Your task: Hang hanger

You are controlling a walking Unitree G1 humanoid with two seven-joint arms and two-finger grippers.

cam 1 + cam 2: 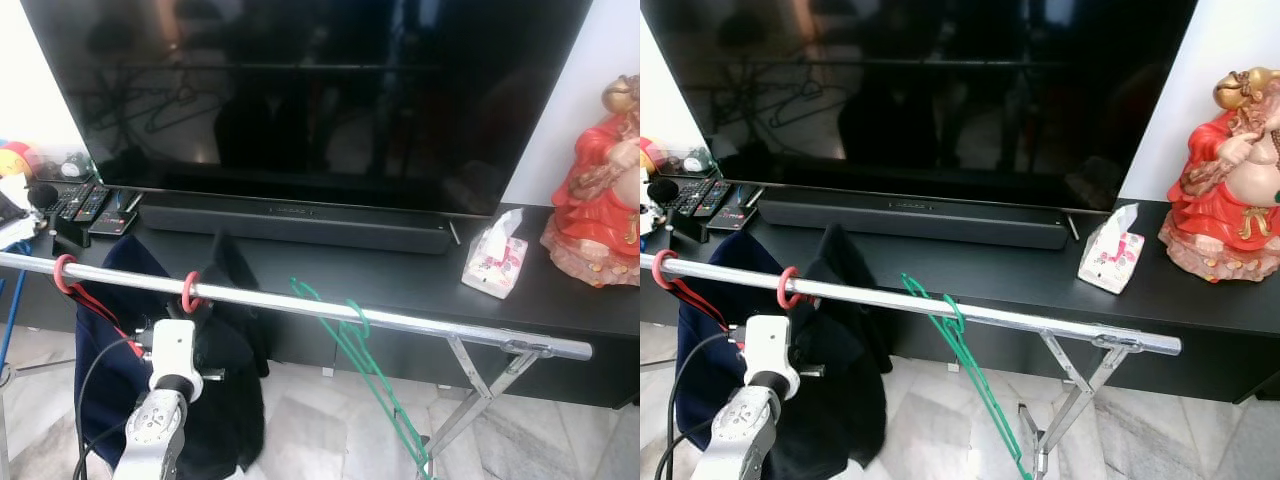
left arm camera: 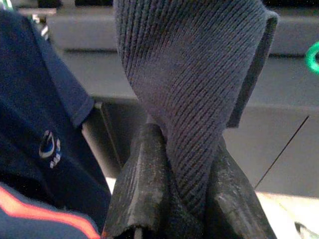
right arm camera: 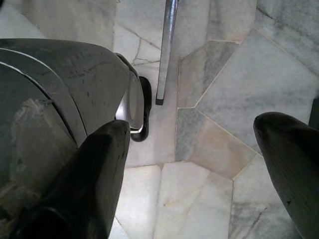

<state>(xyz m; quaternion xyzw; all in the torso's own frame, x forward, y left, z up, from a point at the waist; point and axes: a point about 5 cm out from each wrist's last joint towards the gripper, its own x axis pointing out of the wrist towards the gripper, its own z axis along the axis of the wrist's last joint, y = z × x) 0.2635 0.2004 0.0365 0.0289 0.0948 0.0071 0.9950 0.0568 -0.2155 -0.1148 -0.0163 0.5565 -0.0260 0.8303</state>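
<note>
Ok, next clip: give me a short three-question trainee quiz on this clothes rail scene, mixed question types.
1. True or false: the bare green wire hanger hangs on the silver metal clothes rail.
2. What does the left end effector grip: (a) the dark knitted garment, (b) the tissue pack, (c) a remote?
3. How many red hanger hooks sit on the rail?

Key:
1. True.
2. (a); its fingers are shut on the knit fabric.
3. Two, both left of the green hanger.

A green hanger (image 1: 365, 365) and two red hangers (image 1: 190, 292) (one beside navy cloth (image 1: 110, 370)) ride a silver rail (image 1: 300, 303).
</note>
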